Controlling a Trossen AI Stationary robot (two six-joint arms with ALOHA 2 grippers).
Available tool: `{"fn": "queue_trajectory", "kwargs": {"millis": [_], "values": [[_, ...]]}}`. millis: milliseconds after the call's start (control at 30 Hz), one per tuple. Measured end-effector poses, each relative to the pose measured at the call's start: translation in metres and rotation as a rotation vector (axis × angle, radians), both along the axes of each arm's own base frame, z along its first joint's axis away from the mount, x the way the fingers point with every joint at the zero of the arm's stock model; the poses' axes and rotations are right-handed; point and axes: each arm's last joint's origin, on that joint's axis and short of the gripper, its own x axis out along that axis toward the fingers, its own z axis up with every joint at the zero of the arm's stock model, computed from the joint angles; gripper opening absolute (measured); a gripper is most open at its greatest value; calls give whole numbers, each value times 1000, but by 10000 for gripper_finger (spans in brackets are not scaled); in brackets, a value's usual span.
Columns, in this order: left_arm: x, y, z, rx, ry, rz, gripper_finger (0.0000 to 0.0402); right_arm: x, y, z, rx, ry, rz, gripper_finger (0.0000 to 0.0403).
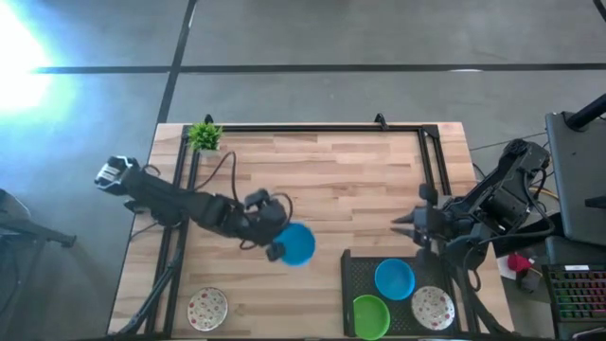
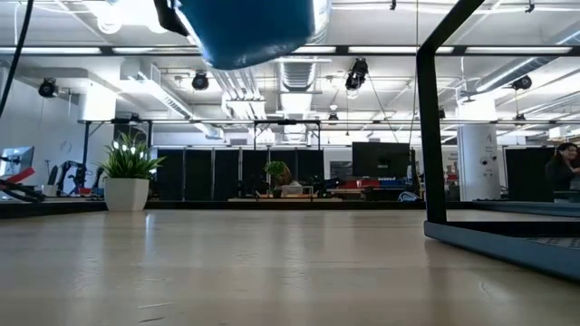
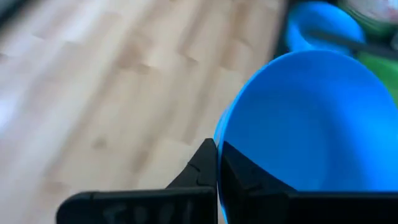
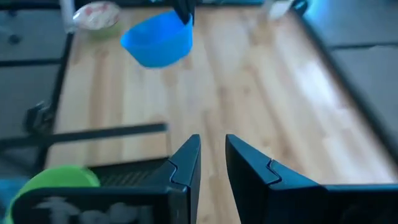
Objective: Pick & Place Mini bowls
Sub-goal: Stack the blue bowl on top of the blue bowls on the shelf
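Left end effector (image 1: 276,248): clamped on the rim of a blue mini bowl (image 1: 297,243), lifted clear of the desk (image 1: 331,180), mid-desk, just left of the black tray (image 1: 352,270). Right end effector (image 1: 405,224): fingers parted a little, nothing held, moving above the tray's far edge. Tray contents: blue bowl (image 1: 394,278), green bowl (image 1: 370,315), speckled bowl (image 1: 432,307). Loose on desk: speckled bowl (image 1: 207,308), near-left corner; potted plant (image 1: 204,136), far-left corner. Handling note: carry level, lower over a free tray patch, release only once seated
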Motion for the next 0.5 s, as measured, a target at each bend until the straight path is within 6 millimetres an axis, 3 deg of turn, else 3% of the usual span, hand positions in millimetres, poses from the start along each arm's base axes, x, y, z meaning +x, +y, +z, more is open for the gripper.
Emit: {"fn": "queue_trajectory", "kwargs": {"millis": [500], "values": [[23, 54, 41, 386, -336, 489, 0, 3, -9, 3, -272, -236, -231, 78]]}}
